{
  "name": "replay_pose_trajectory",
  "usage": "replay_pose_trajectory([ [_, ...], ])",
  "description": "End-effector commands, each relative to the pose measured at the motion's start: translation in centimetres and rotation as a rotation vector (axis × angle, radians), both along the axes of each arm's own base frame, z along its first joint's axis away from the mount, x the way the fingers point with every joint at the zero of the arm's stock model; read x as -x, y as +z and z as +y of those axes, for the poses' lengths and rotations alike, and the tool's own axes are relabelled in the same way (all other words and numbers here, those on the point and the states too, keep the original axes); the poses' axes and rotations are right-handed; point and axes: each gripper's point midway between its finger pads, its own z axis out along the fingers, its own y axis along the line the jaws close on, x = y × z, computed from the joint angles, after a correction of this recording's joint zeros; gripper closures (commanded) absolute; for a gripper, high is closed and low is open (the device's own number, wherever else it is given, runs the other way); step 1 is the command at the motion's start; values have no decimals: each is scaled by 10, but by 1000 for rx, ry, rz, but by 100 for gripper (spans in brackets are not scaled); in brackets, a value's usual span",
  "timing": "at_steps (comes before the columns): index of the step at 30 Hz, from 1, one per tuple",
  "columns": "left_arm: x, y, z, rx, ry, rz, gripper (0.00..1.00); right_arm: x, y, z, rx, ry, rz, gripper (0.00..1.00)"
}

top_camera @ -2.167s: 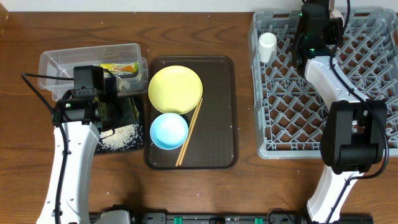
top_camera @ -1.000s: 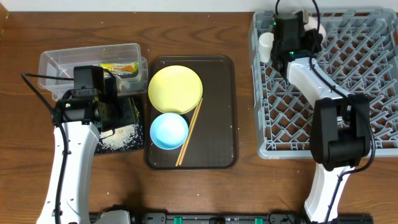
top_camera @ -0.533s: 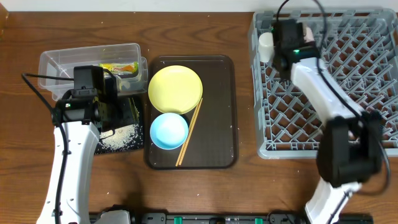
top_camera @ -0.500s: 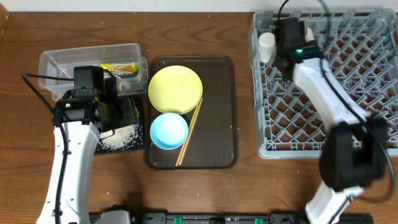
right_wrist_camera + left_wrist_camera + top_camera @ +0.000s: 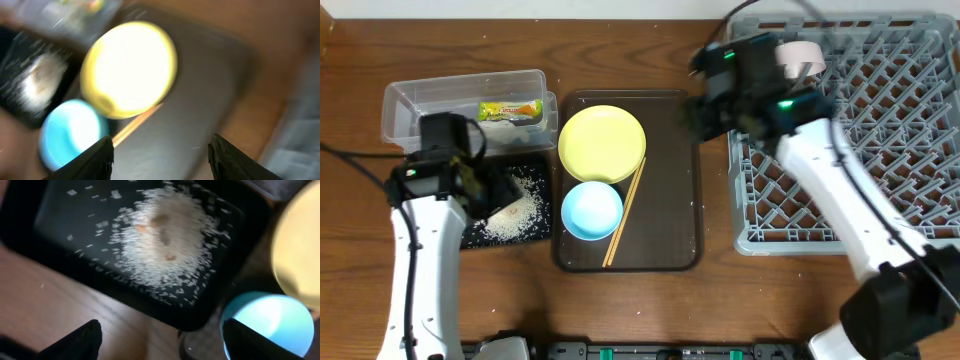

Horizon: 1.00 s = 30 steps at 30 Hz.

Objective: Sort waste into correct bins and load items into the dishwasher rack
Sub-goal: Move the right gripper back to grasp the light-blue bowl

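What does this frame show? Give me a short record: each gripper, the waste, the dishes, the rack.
left gripper: open, empty, by the black tray
right gripper: open, empty, over the brown serving tray; view blurred
rice: in the black tray
snack wrapper: in the clear tub
yellow plate, blue bowl, chopsticks: on the brown serving tray
rack: right of the brown serving tray

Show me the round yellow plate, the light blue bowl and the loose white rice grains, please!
round yellow plate (image 5: 602,143): overhead view, middle of its flat face.
light blue bowl (image 5: 591,210): overhead view, bottom of its hollow.
loose white rice grains (image 5: 172,242): left wrist view, thick middle of the heap.
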Motion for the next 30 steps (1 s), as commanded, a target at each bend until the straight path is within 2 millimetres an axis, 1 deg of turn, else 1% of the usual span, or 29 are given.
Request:
replay_pose_trajectory([
  [1,11,-3,20,-16,107,24,17,37,-23,50,-36,123,123,41],
  [4,15,-3,29,-14,145,28,16,59,-49,75,4,172,192,41],
  [7,18,-3,33,-13,163,31,16,76,-81,91,64,162,271,44],
  [10,18,-3,33,-13,164,32,16,91,-109,103,114,147,337,47],
  [12,18,-3,33,-13,164,32,16,97,-124,108,138,134,368,48],
  [13,18,-3,33,-13,165,32,16,100,-131,109,154,135,376,49],
  [15,18,-3,33,-13,164,32,16,102,-142,109,185,118,390,55],
  [17,18,-3,33,-13,164,32,16,102,-152,107,206,77,405,59],
  [19,18,-3,33,-13,164,32,16,102,-157,108,209,73,411,64],
  [21,18,-3,33,-13,164,32,16,101,-158,108,210,69,411,78],
  [22,18,-3,33,-13,164,32,16,100,-158,109,210,67,405,81],
  [26,18,-3,33,-13,164,32,16,97,-157,111,201,66,390,82],
  [28,18,-3,33,-12,164,34,16,100,-158,110,211,67,401,84],
  [30,19,-3,33,-12,164,35,16,105,-159,109,219,60,416,83],
])
